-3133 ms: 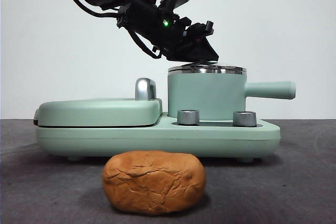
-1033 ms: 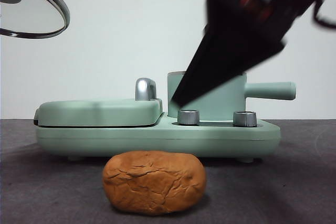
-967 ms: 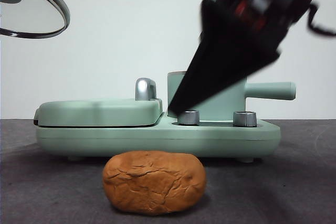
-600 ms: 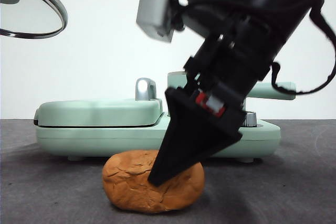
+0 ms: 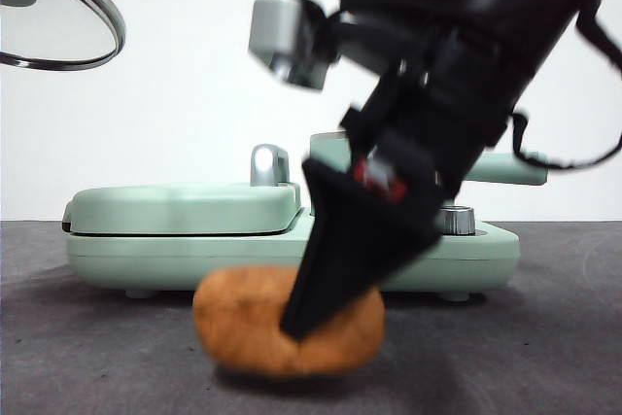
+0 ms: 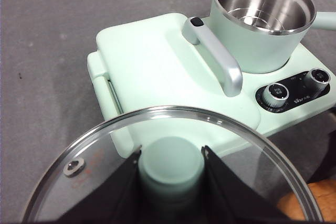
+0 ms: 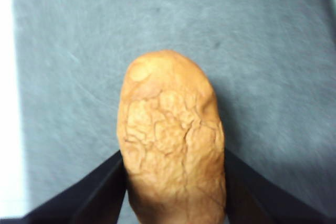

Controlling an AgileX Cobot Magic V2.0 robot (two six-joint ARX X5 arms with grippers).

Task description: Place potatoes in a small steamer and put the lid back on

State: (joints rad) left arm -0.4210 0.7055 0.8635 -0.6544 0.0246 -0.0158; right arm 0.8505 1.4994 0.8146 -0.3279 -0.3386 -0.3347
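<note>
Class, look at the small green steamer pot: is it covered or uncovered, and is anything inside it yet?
Uncovered and empty. The steamer shows a bare steel interior; the left gripper holds the lid by its knob, away from the pot. The potato is outside, between the right gripper's jaws.

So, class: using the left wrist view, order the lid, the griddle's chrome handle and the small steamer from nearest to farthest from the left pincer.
1. The lid: its knob sits between the left pincer jaws.
2. The chrome handle: beyond the lid, mid-appliance.
3. The small steamer: farthest, past the handle, open.

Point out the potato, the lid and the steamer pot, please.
potato (image 7: 170, 135): right wrist view, middle of its cracked skin.
lid (image 6: 94, 153): left wrist view, its glass.
steamer pot (image 6: 252, 45): left wrist view, its green side wall.
</note>
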